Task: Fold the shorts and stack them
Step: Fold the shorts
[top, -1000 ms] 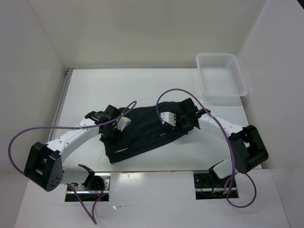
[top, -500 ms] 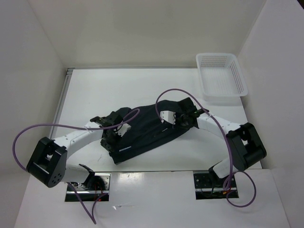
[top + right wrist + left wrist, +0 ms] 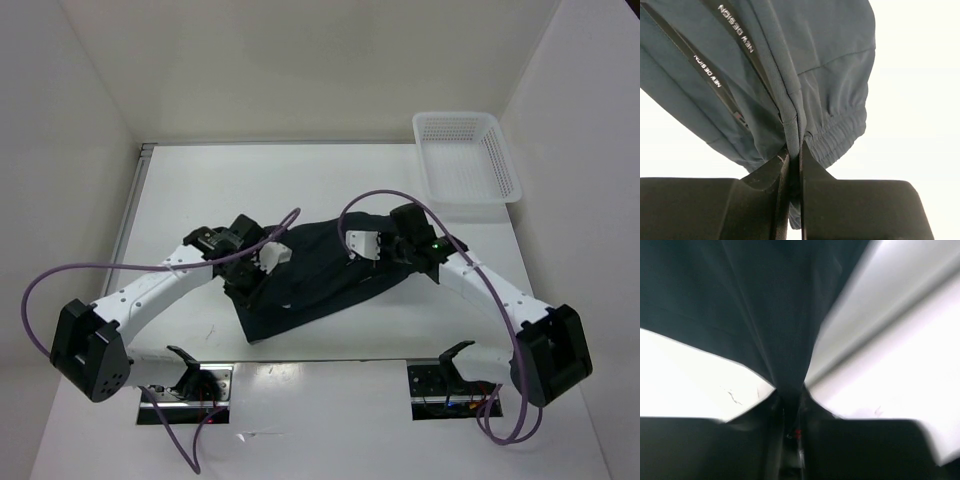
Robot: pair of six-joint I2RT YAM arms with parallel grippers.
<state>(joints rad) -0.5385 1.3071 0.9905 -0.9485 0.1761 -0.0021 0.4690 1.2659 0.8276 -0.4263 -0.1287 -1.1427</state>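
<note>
The left tool (image 3: 791, 402) is clamped on a pinch of the shorts (image 3: 320, 285). The right tool (image 3: 794, 155) is clamped on a fold beside the waistband (image 3: 840, 130). The shorts lie mid-way across the desk (image 3: 300, 185). The fabric looks soft, light and likely to sag, so seams and waistband probably offer the firmest hold.

A flat white tabletop (image 3: 200, 190) fills the middle of the top view, closed in by white walls at the left, right and upper edges of the frame. A rumpled pair of dark navy soft fabric shorts (image 3: 310, 285) lies on it at the centre of the frame, slanting from lower left to upper right, with bare white surface all around. A white plastic mesh basket (image 3: 470, 193), rectangular and open-topped, sits on the table in the upper right corner, well apart from the shorts.
</note>
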